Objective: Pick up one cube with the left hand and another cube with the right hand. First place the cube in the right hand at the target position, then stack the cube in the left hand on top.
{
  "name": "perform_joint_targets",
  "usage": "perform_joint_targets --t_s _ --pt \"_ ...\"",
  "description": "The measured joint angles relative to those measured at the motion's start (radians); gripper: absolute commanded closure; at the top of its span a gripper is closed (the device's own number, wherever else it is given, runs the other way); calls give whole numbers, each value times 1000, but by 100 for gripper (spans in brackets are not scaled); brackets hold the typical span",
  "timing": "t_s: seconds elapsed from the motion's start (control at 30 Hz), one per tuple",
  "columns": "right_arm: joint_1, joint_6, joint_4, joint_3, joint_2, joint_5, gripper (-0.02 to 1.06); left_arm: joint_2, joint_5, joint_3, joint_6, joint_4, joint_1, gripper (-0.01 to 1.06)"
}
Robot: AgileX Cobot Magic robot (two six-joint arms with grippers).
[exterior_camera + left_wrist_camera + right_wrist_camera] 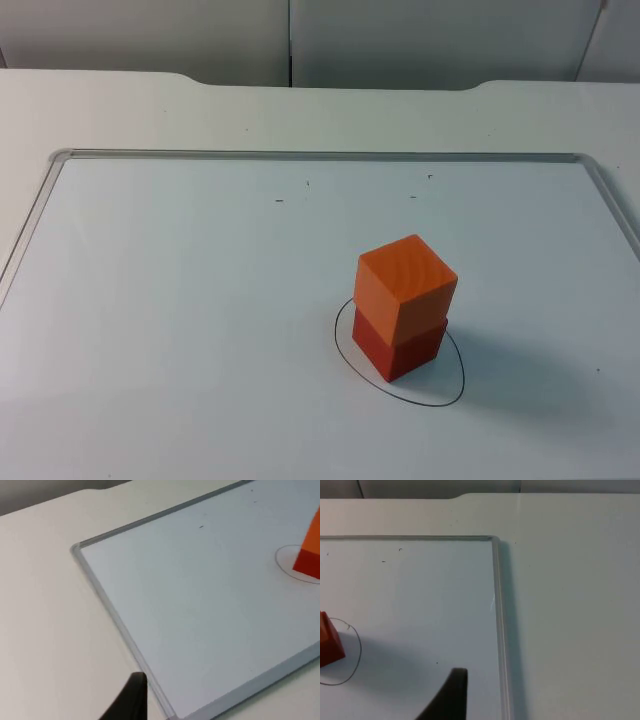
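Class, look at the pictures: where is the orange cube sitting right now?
In the top view, the orange cube sits on top of the red cube, slightly twisted, inside the drawn circle on the whiteboard, right of centre.

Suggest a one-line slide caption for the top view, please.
Orange cube stacked on the red cube inside the drawn oval on the whiteboard.

Bright, even light fills the room. In the top view the stacked cubes throw a soft shadow toward four o'clock across the whiteboard, so the light falls from about ten o'clock. The board shows no harsh glare. The black fingertip in the left wrist view looks soft-edged and out of focus.
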Motion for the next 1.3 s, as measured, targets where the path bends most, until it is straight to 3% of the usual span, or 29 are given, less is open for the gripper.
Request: perform_joint_targets --t_s 0.3,0.73,1.3 --pt "0 0 0 0 0 0 0 0 0 0 0 0 218 0" --pt "0 0 0 0 0 0 0 0 0 0 0 0 399 0" --pt "0 0 0 0 0 -2 0 0 0 0 0 0 413 0"
